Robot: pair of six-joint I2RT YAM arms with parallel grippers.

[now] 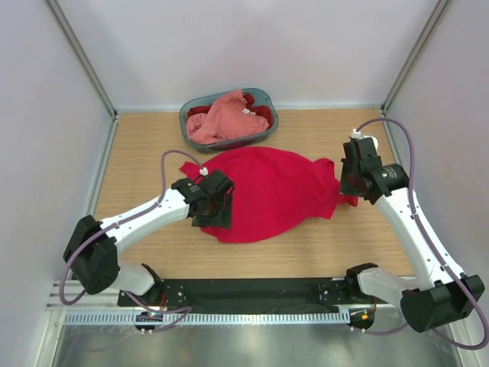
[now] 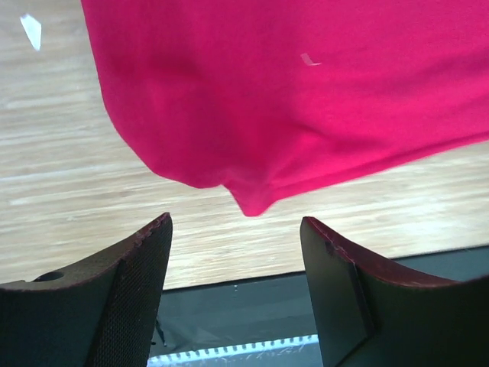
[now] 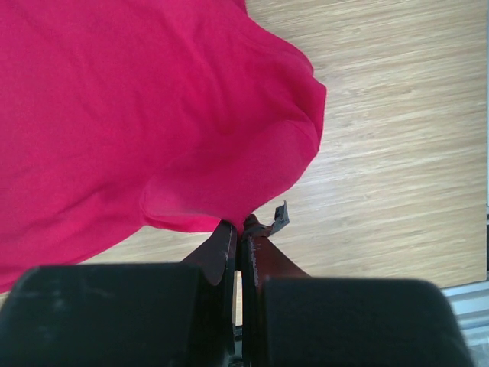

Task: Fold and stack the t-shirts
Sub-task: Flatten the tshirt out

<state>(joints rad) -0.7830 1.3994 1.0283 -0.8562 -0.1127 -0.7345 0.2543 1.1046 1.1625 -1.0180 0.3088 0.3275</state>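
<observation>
The bright crimson red t-shirt (image 1: 271, 191) lies spread on the wooden table between the arms. My right gripper (image 1: 353, 193) is shut on its right edge and pinches a fold of cloth (image 3: 229, 206) at the fingertips (image 3: 229, 237). My left gripper (image 1: 215, 208) is open at the shirt's left lower edge. In the left wrist view its gripper (image 2: 237, 252) holds nothing and a corner of the shirt (image 2: 256, 200) hangs just beyond its tips. The salmon pink t-shirt (image 1: 221, 116) and a darker red t-shirt (image 1: 260, 112) lie in the basket.
The grey-blue oval basket (image 1: 188, 115) stands at the back of the table, just behind the crimson shirt. A black strip (image 1: 252, 292) runs along the near table edge. White walls close in the left, right and back.
</observation>
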